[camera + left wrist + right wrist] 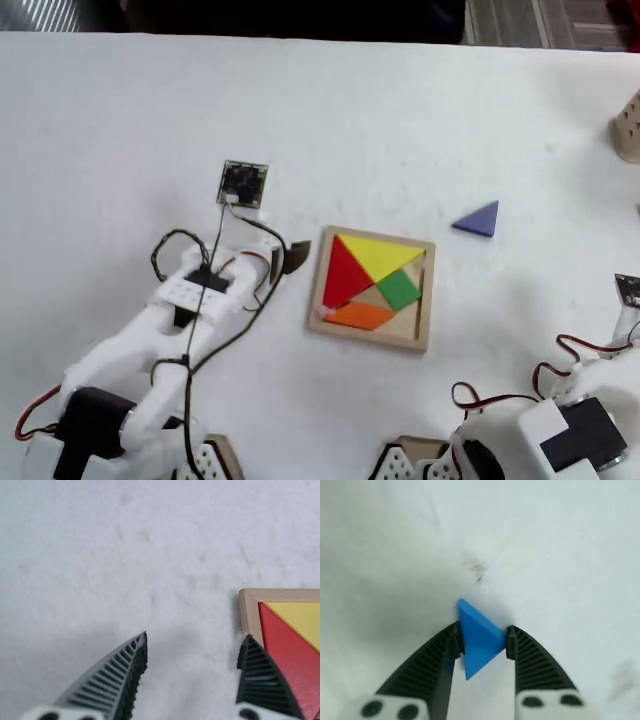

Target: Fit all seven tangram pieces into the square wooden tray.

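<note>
Your left pincer [290,258] sits left of centre in the high view with its jaws apart, just beside the left rim of the wooden tray [318,280]. The tray lies at the lower middle of the frame and holds a red triangle [345,275], a yellow triangle [378,255], a green piece [398,290] and an orange piece [360,315]. Your right pincer [483,629] is clamped on a blue triangle [479,642] above the white table [560,540], and a purple-blue triangle [478,220] lies flat to the upper right of the tray, apart from it.
</note>
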`<state>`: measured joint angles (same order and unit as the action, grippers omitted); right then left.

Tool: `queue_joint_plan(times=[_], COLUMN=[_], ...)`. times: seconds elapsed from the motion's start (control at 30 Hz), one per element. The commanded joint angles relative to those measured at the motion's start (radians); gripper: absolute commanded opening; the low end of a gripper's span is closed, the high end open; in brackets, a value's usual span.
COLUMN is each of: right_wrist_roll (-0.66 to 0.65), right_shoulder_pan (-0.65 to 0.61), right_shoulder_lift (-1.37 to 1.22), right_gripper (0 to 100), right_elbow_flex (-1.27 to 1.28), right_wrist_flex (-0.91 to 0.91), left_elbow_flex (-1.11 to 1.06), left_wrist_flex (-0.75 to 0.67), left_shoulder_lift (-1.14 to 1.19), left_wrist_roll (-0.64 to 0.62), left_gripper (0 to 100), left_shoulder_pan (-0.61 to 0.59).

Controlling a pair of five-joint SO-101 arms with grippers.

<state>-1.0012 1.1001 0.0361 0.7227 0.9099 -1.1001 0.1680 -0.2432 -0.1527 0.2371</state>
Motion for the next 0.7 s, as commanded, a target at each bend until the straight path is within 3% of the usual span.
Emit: queue_joint_plan(times=[0.0, 0.37, 0.67], right_wrist_roll=[-0.012, -0.012, -0.002], right_shoulder_pan=[-0.007, -0.013, -0.14], right_shoulder_lift=[0.031, 0.031, 0.031], right_gripper=[3.4, 1.8, 1.8], right_elbow_flex=[-0.006, -0.167, -0.249], right_wrist_flex=[-0.01, 0.239, 0.452], left_elbow_flex=[0.028, 0.028, 0.028], left_wrist_flex=[0.0, 0.0, 0.0], left_shoulder_lift=[-0.008, -0.008, -0.008], left_wrist_roll=[0.008, 0.008, 0.008], left_gripper=[29, 29, 29], left_shoulder_pan=[0.002, 0.002, 0.002])
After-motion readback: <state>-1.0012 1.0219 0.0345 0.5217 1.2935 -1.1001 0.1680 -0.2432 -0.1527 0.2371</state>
